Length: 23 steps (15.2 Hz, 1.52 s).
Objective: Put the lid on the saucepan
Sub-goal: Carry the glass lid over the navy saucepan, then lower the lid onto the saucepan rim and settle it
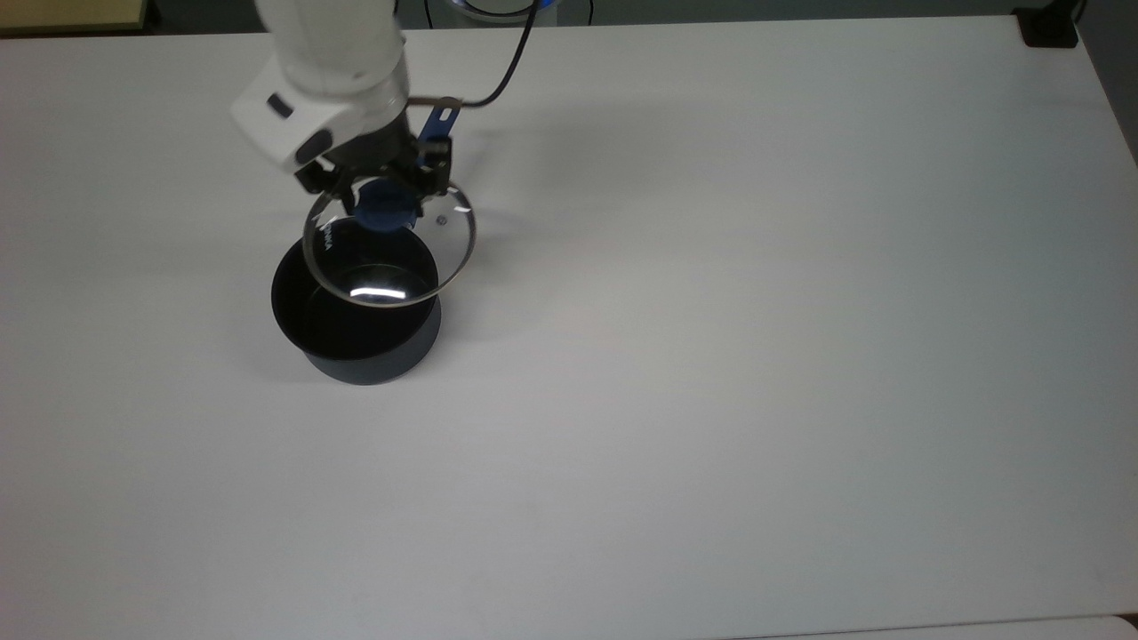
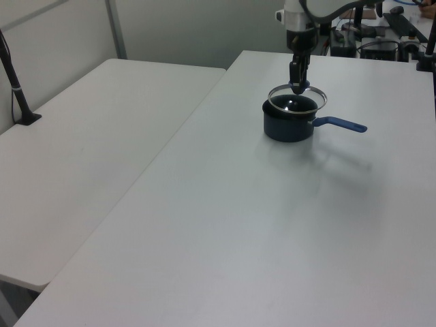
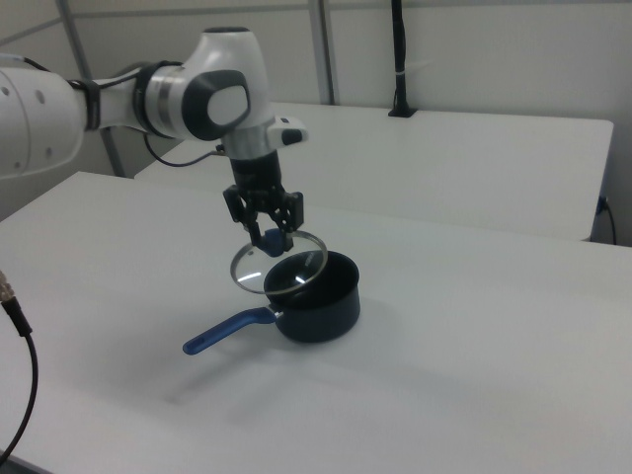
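A white robot arm's gripper [image 1: 384,188] pinches the blue knob of the glass lid [image 1: 388,244], its black fingers [image 3: 263,212] closed on either side of the knob and carrying the disc in the air, clear of the table [image 1: 756,356]. The knob itself is half hidden between the fingers in the top view, and in the left view the gripper [image 2: 298,83] is small but its grip on the knob can be made out. The lid [image 3: 280,265] hangs directly below the fingers and overlaps the near rim of the saucepan [image 3: 318,296] without sitting on it; in the right view it is slightly tilted and sticks out past the pan towards the right view's left. Seen through the glass in the top view are part of the pan's black inside and a bright reflection (white lettering on the lid is too small to read). The saucepan [image 1: 358,316] stands upright below and just ahead of the fingers; most of its blue handle [image 1: 436,124] is covered by the gripper body, with its holed end showing behind. A black cable [image 1: 511,67] runs from the arm off the top edge. A second white table [image 2: 88,136] stands beside the first, a black post [image 2: 15,82] at its far edge.
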{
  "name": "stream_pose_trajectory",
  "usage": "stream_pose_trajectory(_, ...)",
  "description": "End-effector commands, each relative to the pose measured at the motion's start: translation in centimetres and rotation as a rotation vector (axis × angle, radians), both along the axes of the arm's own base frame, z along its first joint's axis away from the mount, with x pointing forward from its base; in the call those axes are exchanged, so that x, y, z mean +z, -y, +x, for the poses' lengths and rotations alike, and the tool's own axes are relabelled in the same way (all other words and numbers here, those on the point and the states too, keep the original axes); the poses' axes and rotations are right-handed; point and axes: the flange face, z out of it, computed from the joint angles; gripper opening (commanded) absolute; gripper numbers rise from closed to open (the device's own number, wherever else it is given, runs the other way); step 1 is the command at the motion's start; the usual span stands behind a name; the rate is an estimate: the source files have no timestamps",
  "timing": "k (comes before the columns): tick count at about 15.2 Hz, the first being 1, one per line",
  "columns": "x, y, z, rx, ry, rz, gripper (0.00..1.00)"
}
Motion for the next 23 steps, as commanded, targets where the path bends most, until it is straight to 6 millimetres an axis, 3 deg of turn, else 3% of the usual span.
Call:
stream_pose_trajectory(1, -0.6, 2.1, 1.2, 0.001, 0.002, -0.007, 0.47)
stream_pose_trajectory(8, -2.4, 3.7, 2.6, -0.033, 0.059, -0.021, 0.47)
stream_pose_trajectory(23, -4.1, 3.5, 3.0, -0.039, 0.048, -0.017, 0.51)
